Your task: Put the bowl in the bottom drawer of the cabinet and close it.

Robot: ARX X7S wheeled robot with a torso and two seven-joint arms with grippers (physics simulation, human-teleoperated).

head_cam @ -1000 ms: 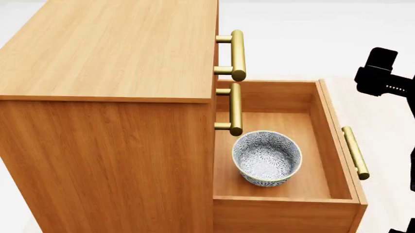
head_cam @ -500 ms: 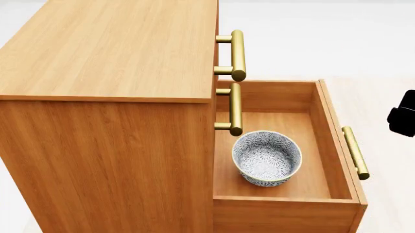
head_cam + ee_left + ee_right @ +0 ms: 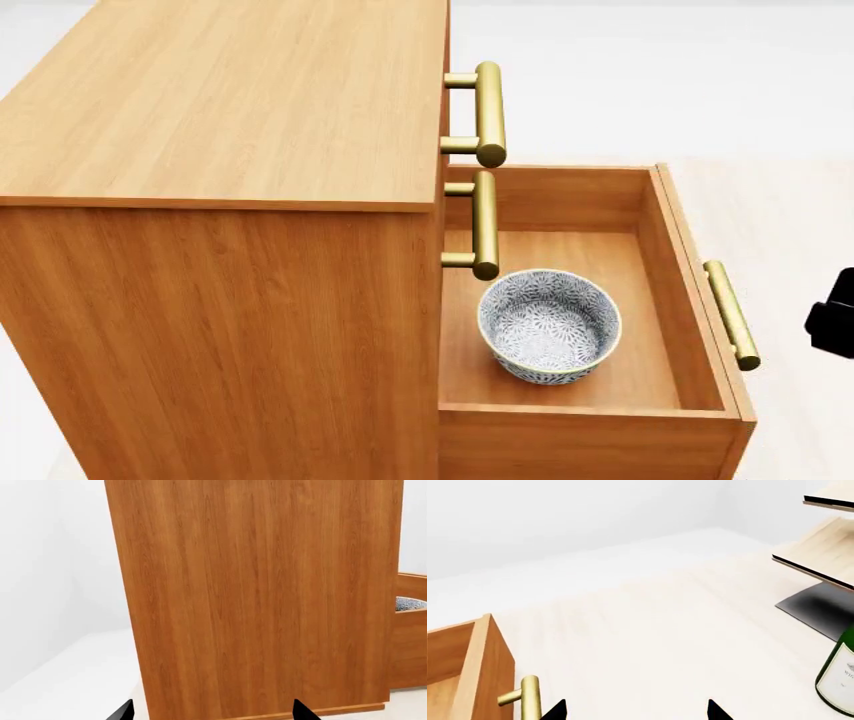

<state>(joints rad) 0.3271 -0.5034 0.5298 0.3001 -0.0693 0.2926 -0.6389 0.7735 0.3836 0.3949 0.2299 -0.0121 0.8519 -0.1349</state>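
Wine bottle upright on pale floor, near slanted wood rack w/ dark base.

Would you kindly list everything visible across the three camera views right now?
cabinet: one, orange-brown wood, at the head view's left.
bottom drawer: one, same wood, pulled open.
bowl: one, blue-grey and white floral, upright inside the bottom drawer.
handles: three, brass bars, one on each drawer front.
bottle: one, green with pale label, beside the rack.
rack: one, pale wood, slanted.
floor: pale.
left claw: black, tips apart, facing the cabinet's side.
right claw: black, tips apart, near the drawer handle.
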